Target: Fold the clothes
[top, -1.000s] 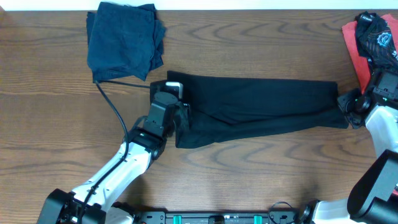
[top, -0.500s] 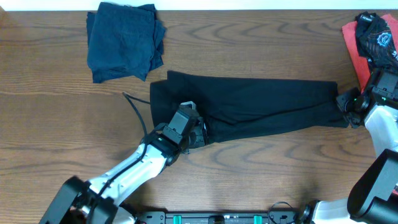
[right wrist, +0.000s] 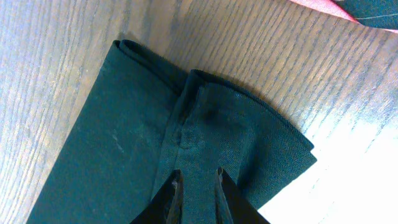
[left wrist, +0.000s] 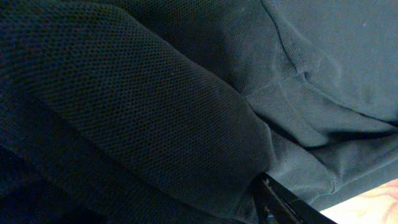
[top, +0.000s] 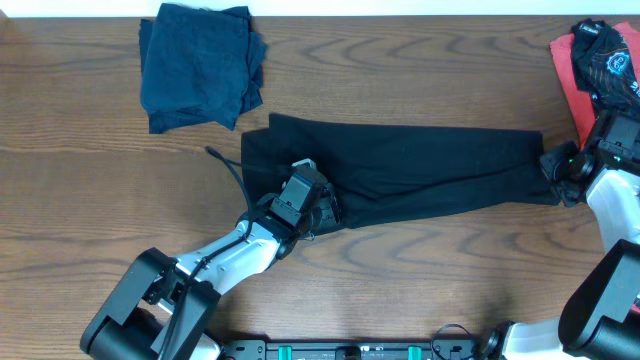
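Note:
A black shirt, one of the clothes, lies folded into a long strip across the middle of the table. My left gripper sits at the strip's lower left edge. In the left wrist view black fabric fills the frame. Only one fingertip shows there, so the jaws' state is hidden. My right gripper is at the strip's right end. In the right wrist view that gripper is nearly shut above the shirt, holding nothing, close to its corner.
A folded dark navy pile lies at the back left. A coral-red and black garment is bunched at the back right, and its edge shows in the right wrist view. The left arm's cable loops beside the shirt's left end.
My left gripper has moved from the shirt's upper left corner down to its lower left edge, and that end now lies spread flat. The right gripper has stayed put.

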Action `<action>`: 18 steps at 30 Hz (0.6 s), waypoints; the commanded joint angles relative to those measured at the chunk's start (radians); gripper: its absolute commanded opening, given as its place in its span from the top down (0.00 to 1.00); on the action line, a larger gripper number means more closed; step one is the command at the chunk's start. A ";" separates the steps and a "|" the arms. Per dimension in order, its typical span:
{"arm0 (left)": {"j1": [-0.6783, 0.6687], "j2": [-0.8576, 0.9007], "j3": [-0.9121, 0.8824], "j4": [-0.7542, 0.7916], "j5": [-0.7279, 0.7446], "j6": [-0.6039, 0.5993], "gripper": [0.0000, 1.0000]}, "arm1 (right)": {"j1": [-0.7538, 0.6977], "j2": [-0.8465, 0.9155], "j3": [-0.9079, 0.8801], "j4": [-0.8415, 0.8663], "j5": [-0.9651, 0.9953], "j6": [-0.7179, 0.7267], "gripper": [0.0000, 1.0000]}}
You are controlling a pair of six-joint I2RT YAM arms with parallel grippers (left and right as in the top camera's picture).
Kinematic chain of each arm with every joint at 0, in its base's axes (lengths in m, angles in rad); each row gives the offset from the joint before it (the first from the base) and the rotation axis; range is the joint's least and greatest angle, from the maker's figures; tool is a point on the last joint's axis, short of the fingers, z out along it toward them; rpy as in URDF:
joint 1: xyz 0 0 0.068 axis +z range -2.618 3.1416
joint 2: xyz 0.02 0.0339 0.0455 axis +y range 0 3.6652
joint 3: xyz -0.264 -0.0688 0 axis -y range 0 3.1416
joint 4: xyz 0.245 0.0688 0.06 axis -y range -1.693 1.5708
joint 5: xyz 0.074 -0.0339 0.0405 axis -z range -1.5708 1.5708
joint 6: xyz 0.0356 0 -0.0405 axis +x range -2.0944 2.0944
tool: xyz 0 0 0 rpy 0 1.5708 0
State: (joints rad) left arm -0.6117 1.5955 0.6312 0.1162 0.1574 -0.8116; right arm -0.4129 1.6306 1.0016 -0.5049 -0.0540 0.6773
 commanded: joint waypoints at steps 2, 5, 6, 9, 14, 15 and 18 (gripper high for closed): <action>-0.002 0.019 0.031 0.005 0.026 -0.005 0.43 | 0.008 0.008 0.013 -0.005 -0.003 0.005 0.82; -0.002 0.018 0.050 0.005 0.065 -0.006 0.43 | 0.008 0.008 0.013 -0.008 -0.003 -0.002 0.82; -0.002 0.018 0.055 0.004 0.070 -0.005 0.43 | 0.008 0.008 0.013 -0.009 -0.002 -0.006 0.82; -0.002 0.018 0.062 -0.007 0.071 -0.005 0.45 | 0.008 0.008 0.013 -0.015 0.005 -0.006 0.82; -0.002 0.018 0.063 -0.020 0.079 -0.006 0.50 | 0.008 0.008 0.013 -0.026 0.021 -0.024 0.81; -0.002 0.018 0.063 -0.021 0.079 -0.006 0.49 | 0.008 0.008 0.013 -0.028 0.024 -0.024 0.81; -0.002 0.018 0.063 -0.021 0.078 -0.005 0.52 | 0.008 0.008 0.013 -0.031 0.027 -0.024 0.81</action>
State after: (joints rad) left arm -0.6117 1.6039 0.6724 0.1001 0.2279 -0.8162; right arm -0.4129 1.6306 1.0016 -0.5335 -0.0479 0.6689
